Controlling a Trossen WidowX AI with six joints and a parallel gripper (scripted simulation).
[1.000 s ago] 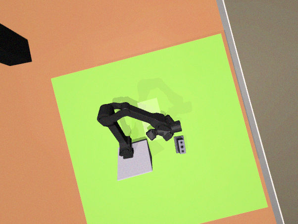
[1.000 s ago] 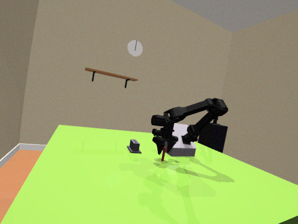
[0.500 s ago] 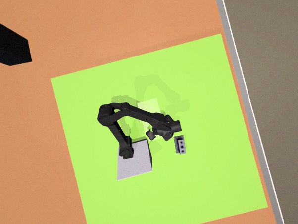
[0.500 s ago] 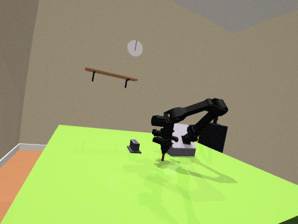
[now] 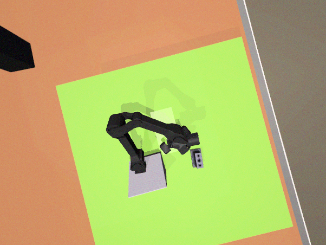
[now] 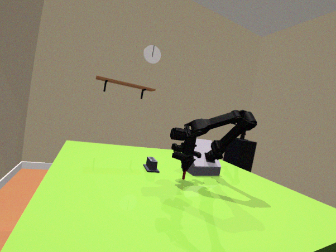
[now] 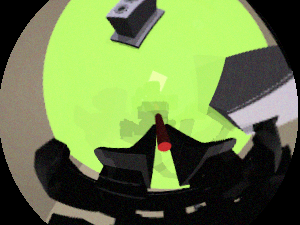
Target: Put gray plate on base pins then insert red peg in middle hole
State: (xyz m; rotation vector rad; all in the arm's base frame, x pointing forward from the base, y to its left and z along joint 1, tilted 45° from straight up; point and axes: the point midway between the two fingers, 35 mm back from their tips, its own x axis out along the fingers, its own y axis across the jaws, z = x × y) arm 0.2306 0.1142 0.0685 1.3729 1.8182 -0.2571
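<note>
The gray plate [image 5: 200, 162] [image 6: 152, 160] [image 7: 136, 21], a block-like gray piece with three holes in a row on top, sits flat on the darker gray base [image 5: 191, 158] [image 6: 156, 170] [image 7: 123, 41]. The pins are not visible. The red peg [image 6: 183, 175] [image 7: 164, 146] stands nearly upright, leaning slightly, away from the base. My gripper [image 6: 184, 169] [image 7: 159, 127] points down and is shut on the peg. The peg's lower part shows below the fingers, close to the green table; I cannot tell whether it touches. The peg is hidden in the top view.
The arm's pale box-shaped stand [image 5: 149, 176] [image 6: 207, 170] [image 7: 265, 106] is on the table, to the right of my gripper in the wrist view. The green table [image 5: 230, 189] [image 6: 84, 209] carries arm shadows. A black object [image 5: 16, 51] [image 6: 240, 153] stands beyond the table.
</note>
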